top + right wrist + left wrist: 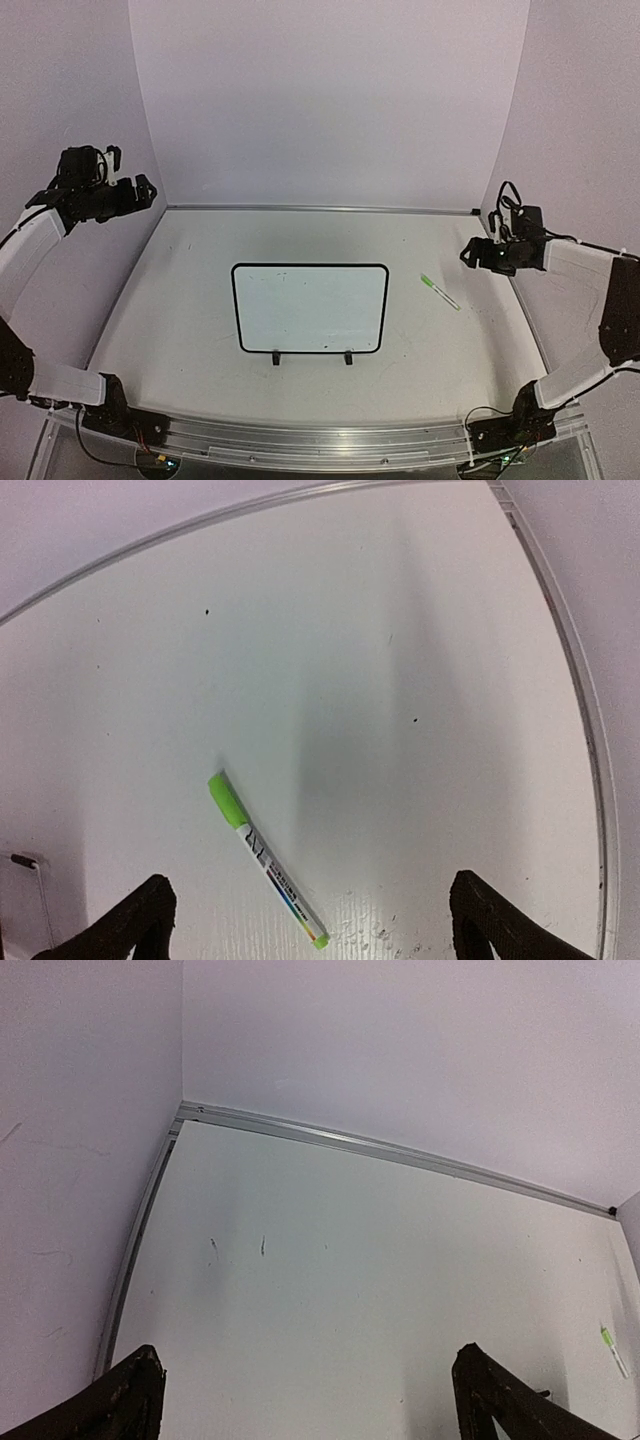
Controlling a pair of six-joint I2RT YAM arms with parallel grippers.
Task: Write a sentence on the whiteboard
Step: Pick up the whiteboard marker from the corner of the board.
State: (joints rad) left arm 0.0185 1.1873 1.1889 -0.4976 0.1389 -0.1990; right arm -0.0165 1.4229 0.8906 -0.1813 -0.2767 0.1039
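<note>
Pale lilac walls point(330, 100) close in the back and both sides. A thin metal rail point(320, 208) runs along the foot of the back wall.

White surface point(190, 270), matte, with a few small dark specks and scuffs seen from both wrist views.

Left arm point(40, 235): white links, raised high by the left wall. The left hand point(138, 192) sits well apart from everything on the surface. In the left wrist view its dark fingers point(130, 1400) are spread wide over bare surface, gripping nothing.

Right arm point(590, 290): bent in from the right edge, with the right hand point(474, 256) pointing inward and low. In the right wrist view its fingers point(150, 915) are also spread wide, gripping nothing.

Whiteboard point(310, 308): stands propped up on its feet at the centre of the surface, long edges running left to right, thin black rounded border. Its face reads plain white from above, apart from faint specks near the top edge; no writing can be made out.

Marker point(440, 292): lies on the surface just right of the whiteboard, between it and the right hand, touching neither. It lies diagonally, green cap toward the far left. The body is white with small print, and the other end has a small green tip. In the right wrist view the marker point(265, 860) lies ahead of the spread fingers, left of their midline.

Two small black feet clips point(276, 357) sit on the board's bottom long edge.
</note>
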